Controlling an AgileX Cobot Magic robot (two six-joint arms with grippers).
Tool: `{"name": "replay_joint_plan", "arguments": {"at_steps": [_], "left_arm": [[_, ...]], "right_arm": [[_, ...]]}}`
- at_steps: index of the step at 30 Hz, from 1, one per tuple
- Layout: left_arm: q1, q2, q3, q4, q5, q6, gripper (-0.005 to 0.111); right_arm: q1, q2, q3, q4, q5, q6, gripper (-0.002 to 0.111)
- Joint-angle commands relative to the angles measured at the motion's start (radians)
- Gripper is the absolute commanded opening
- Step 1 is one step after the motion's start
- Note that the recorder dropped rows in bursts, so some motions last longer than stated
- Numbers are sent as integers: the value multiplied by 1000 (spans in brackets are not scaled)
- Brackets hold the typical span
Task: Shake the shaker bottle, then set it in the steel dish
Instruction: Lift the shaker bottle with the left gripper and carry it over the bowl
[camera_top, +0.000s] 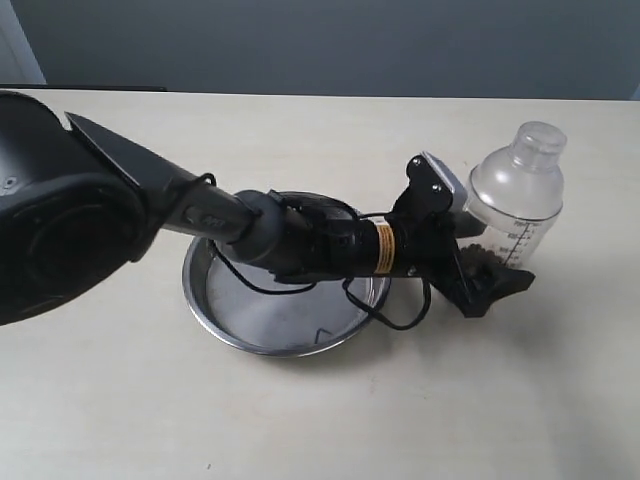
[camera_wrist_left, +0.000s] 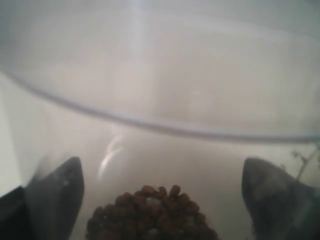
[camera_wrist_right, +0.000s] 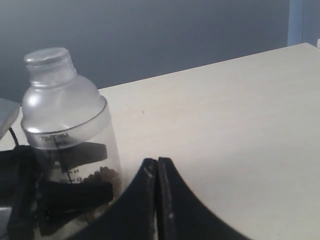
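Grip firmly with left gripper (camera_top: 492, 270), jaws apparently closed around shaker bottle (camera_top: 515, 190), just beside steel dish (camera_top: 215, 310); lift clear, shake upright. Leave right gripper (camera_wrist_right: 157, 200) pressed together, empty.

Shaker bottle (camera_top: 516, 185) base probably hidden by left gripper (camera_top: 495, 258)

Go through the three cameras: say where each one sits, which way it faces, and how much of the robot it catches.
Exterior: above the table, angled down at the steel dish and shaker bottle; shows the left arm crossing the dish, left gripper at the bottle.
Left wrist: on that arm, right up against the bottle; both fingers flank it.
Right wrist: low over the table, facing the bottle; right gripper shut in front.
Shared: all three show the bottle and its brown beads.
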Motion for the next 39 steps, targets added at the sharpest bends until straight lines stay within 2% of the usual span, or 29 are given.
{"name": "replay_joint_plan", "arguments": {"at_steps": [1, 4, 9, 12, 15, 19, 23, 25, 28, 31, 35, 39], "left_arm": [[-8, -133, -3, -8, 8, -1, 0], [-8, -221, -3, 27, 47, -9, 0], [-8, -341, 22, 38, 193, -27, 0], [-3, -416, 91, 58, 250, -27, 0], [20, -455, 204, 55, 231, -27, 0], [65, -460, 327, -51, 221, -20, 0], [102, -602, 357, -56, 168, 14, 0], [102, -645, 359, -109, 252, 113, 0], [102, -582, 426, -173, 368, 124, 0], [102, -543, 475, -187, 354, 107, 0], [102, -672, 470, -192, 269, 144, 0], [102, -619, 523, -337, 350, 251, 0]], "right_arm": [[-3, -5, 1, -1, -5, -5, -1], [-3, -5, 1, -2, -5, -5, -1], [-3, -5, 1, -2, -5, -5, -1], [-3, -5, 1, -2, -5, -5, -1], [-3, -5, 1, -2, -5, -5, -1], [-3, -5, 1, -2, -5, -5, -1], [-3, -5, 1, -2, -5, -5, -1], [-3, -5, 1, -2, -5, -5, -1], [-3, -5, 1, -2, -5, -5, -1], [-3, -5, 1, -2, -5, -5, -1], [-3, -5, 1, -1, -5, -5, -1], [-3, -5, 1, -1, -5, -5, -1]]}}
